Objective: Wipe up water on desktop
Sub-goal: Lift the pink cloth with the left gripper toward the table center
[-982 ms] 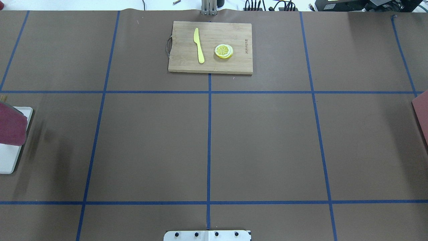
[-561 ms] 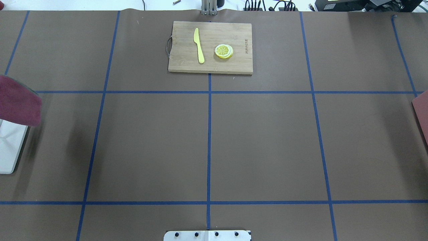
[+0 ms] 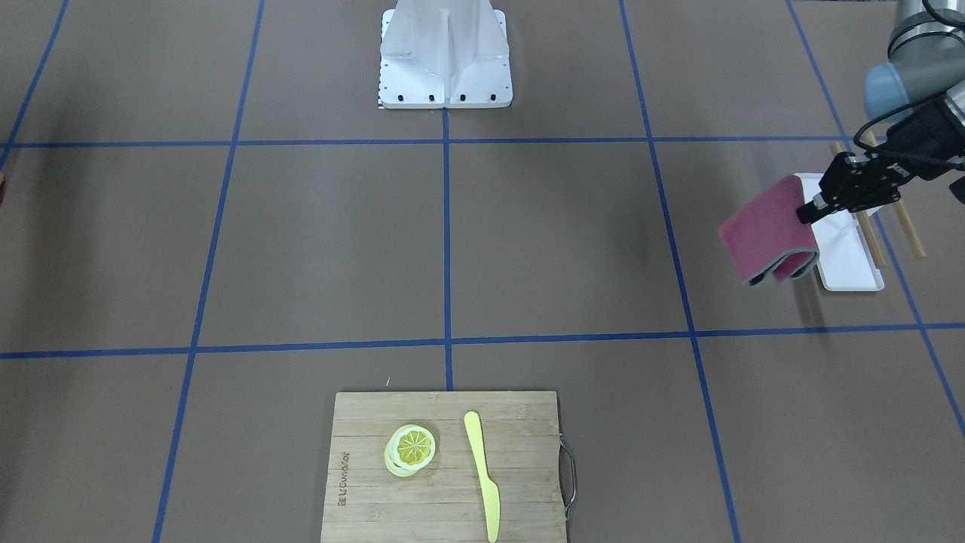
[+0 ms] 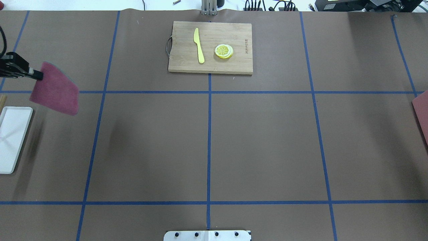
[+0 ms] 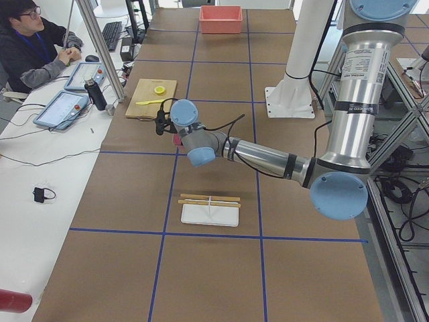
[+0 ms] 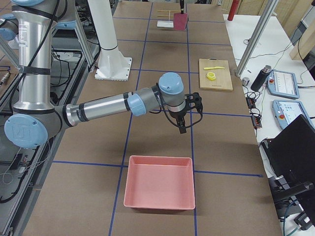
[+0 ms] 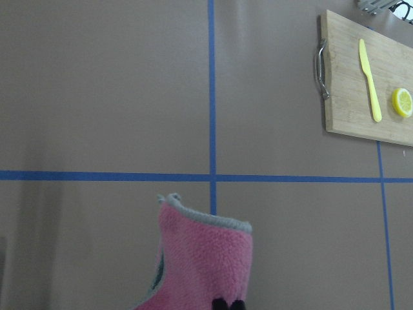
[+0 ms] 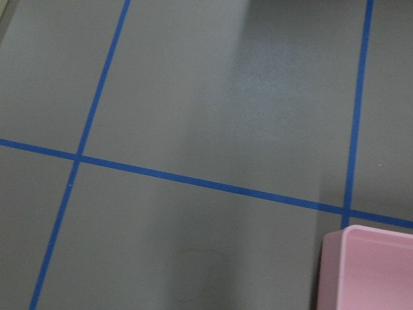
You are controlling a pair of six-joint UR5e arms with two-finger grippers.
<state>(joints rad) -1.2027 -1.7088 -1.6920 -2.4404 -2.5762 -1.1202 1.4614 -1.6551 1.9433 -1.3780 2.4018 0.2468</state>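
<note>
The desktop [image 4: 267, 140] is a matte brown surface with blue tape lines. My left gripper [image 4: 38, 75] is shut on one edge of a maroon cloth [image 4: 55, 88], which hangs in the air past the white tray's far end. The gripper [image 3: 807, 213] and the cloth [image 3: 765, 237] also show in the front view, and the cloth in the left wrist view [image 7: 200, 258]. My right gripper [image 6: 189, 118] hovers near the pink bin; it is open. A faint roundish outline [image 8: 193, 274] marks the desktop in the right wrist view. I see no clear puddle.
A bamboo cutting board [image 4: 180, 63] with a yellow knife [image 4: 199, 45] and lemon slices [image 4: 223, 51] lies at the far middle. A white tray [image 4: 11, 140] and wooden sticks [image 3: 905, 219] are at the left edge. A pink bin [image 6: 160, 182] is on the right.
My left gripper has carried the maroon cloth from over the white tray toward the far side and inward over the desktop. The gripper now shows in the overhead view.
</note>
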